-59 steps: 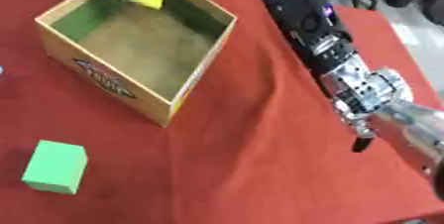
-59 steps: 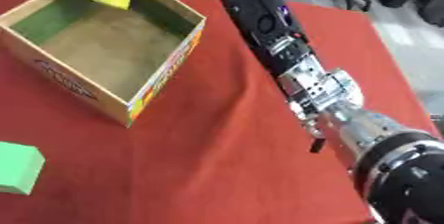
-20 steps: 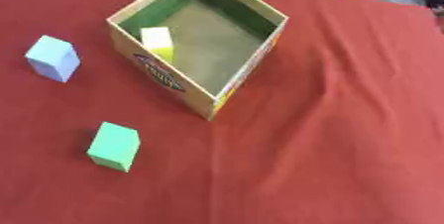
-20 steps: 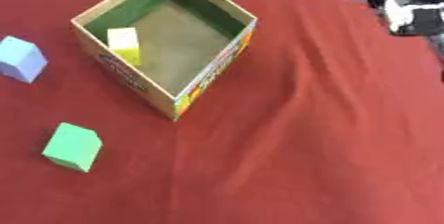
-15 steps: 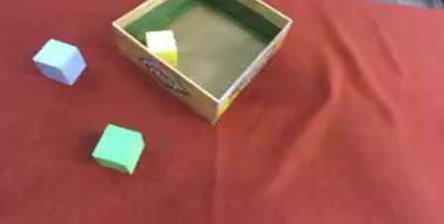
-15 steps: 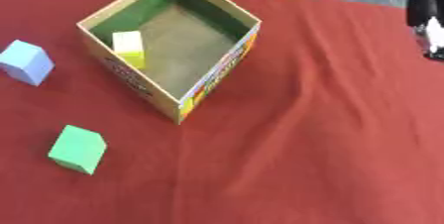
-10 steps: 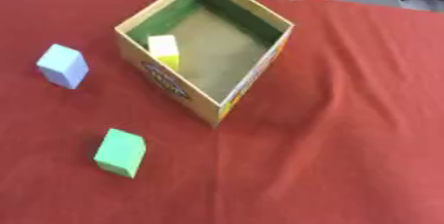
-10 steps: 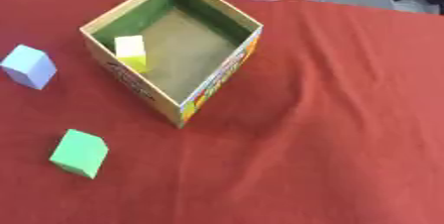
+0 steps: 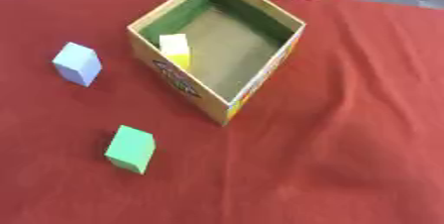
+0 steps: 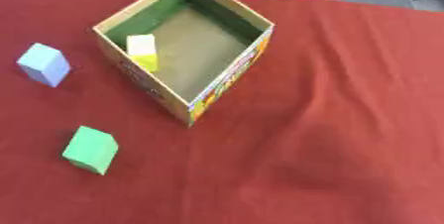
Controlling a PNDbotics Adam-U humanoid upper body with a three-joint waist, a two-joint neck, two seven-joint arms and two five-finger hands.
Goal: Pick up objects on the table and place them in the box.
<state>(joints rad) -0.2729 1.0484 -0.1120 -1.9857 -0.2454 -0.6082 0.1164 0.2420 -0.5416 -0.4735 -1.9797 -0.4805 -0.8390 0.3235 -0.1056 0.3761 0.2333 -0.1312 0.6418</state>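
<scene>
Before you: yellow block (image 9: 176, 49) inside the box (image 9: 260, 77), pale blue block (image 9: 78, 63) and green block (image 9: 131, 148) on the red desk (image 9: 347, 134); no robot hand visible, state unknowable.

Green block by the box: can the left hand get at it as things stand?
Probably yes. The green block lies alone on the red cloth, apart from the box and the pale blue block, with nothing over it. Neither hand is in view.

Matt red cloth (image 9: 364, 119) covers the worktop; the box (image 9: 260, 77) is printed cardboard with green-lined walls; the blocks look smooth.
</scene>
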